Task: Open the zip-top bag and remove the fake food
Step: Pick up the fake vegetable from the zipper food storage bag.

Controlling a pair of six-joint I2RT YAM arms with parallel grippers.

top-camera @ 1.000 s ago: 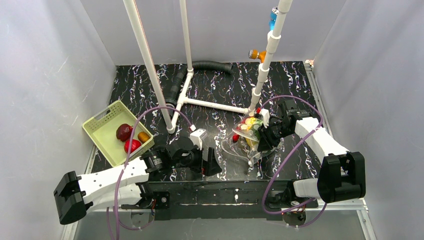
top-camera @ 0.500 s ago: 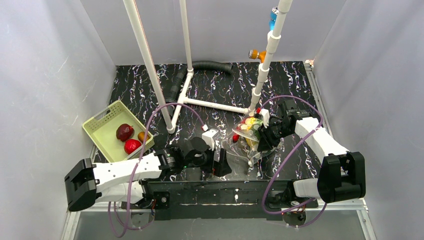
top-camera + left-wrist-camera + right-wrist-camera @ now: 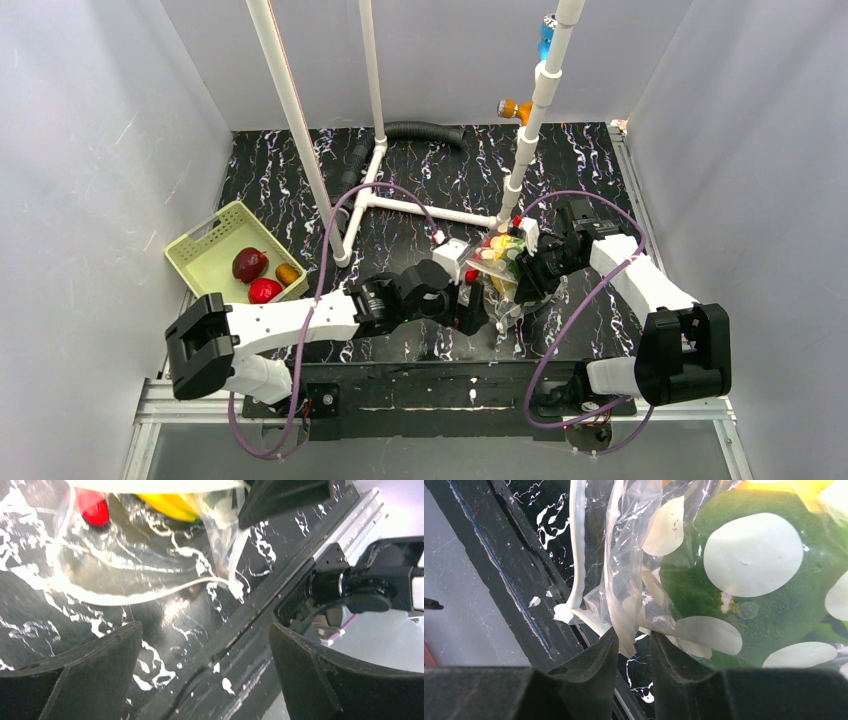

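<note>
The zip-top bag, clear with pale round dots, rests on the black table right of centre. My right gripper is partly closed on a fold of its film near the white zip strip, as the right wrist view shows. A green piece sits inside the bag. My left gripper is open wide and empty, just left of and below the bag. In the left wrist view the bag is ahead of it, holding a red piece and a yellow banana.
A pale green basket at the left holds a dark red fruit, a red one and an orange-brown one. White pipes and a black hose lie behind. The table's front rail is close.
My left arm has swung right across the front of the table, bringing its open gripper up to the bag. The right gripper and bag have stayed put.
</note>
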